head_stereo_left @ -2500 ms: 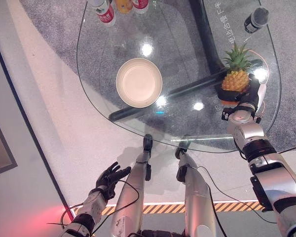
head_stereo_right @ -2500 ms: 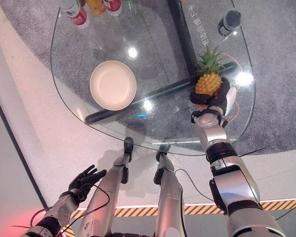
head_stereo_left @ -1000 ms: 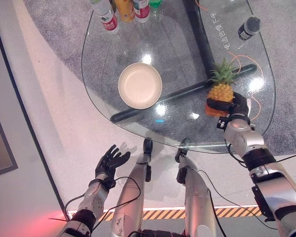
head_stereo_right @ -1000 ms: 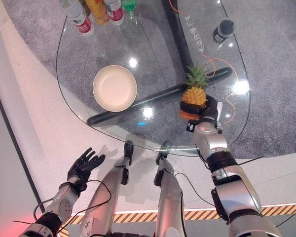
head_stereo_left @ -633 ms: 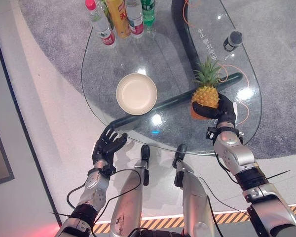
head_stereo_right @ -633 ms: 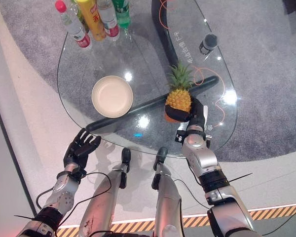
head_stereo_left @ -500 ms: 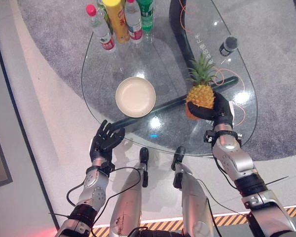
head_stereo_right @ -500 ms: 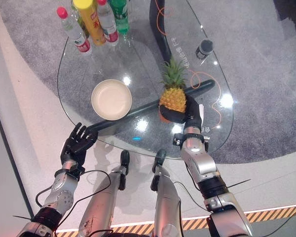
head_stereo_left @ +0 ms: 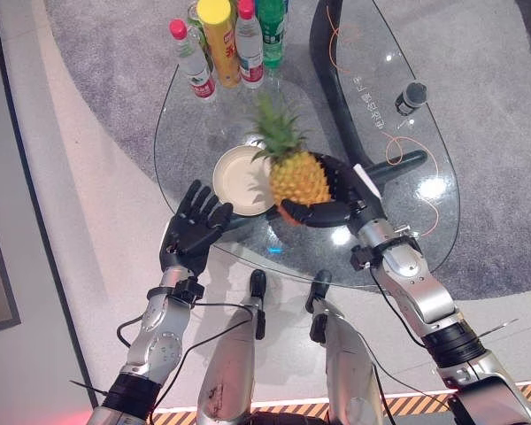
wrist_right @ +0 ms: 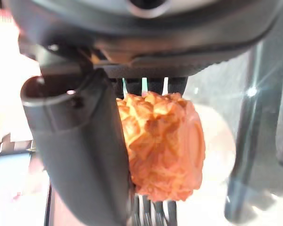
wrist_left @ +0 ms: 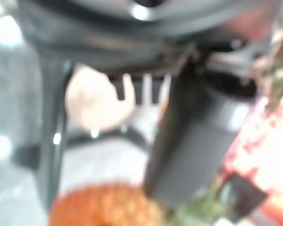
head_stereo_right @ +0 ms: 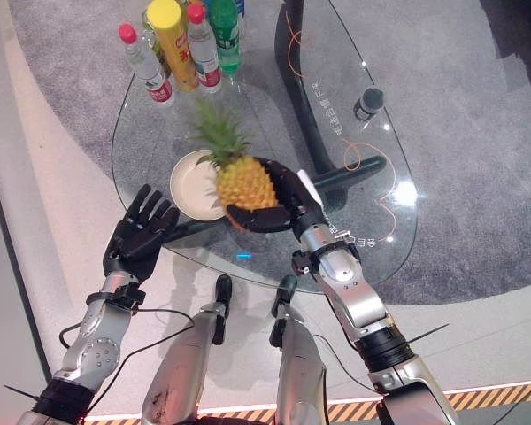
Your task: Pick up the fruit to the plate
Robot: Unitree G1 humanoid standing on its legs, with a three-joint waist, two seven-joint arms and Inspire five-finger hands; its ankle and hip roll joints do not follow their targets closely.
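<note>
While the right hand [head_stereo_left: 336, 199] grips it, the pineapple [head_stereo_left: 296, 175] — orange-yellow, knobbly, green-crowned — hangs over the plate [head_stereo_left: 234, 181].

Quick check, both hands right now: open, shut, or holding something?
Left hand: open, fingers spread, holding nothing.
Right hand: shut on the pineapple, carried above the plate.
</note>
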